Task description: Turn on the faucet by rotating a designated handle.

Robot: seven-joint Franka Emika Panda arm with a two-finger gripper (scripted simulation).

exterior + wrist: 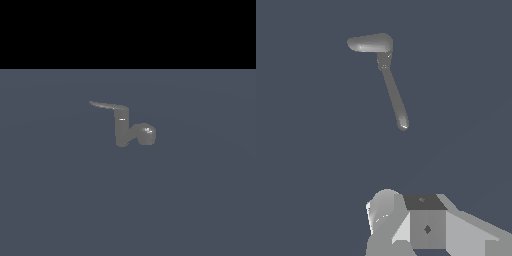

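The faucet (121, 131) is a small glossy grey post standing on the dark floor in the middle of the exterior view. The handle (107, 105) is a thin flat lever that runs from the post's top toward the exterior view's left. A short bulbous spout (146, 134) branches off low toward the right. The wrist view looks down on the faucet: the handle (370, 43) shows as a broad flat blade, and the spout (398, 107) as a thin tube with a rounded end. Only grey parts of my gripper (416, 227) show at that picture's edge, well away from the faucet. Its fingers are hidden. The gripper is not in the exterior view.
A flat blue-grey floor (60, 200) lies all around the faucet. A black band fills the upper part of the exterior view.
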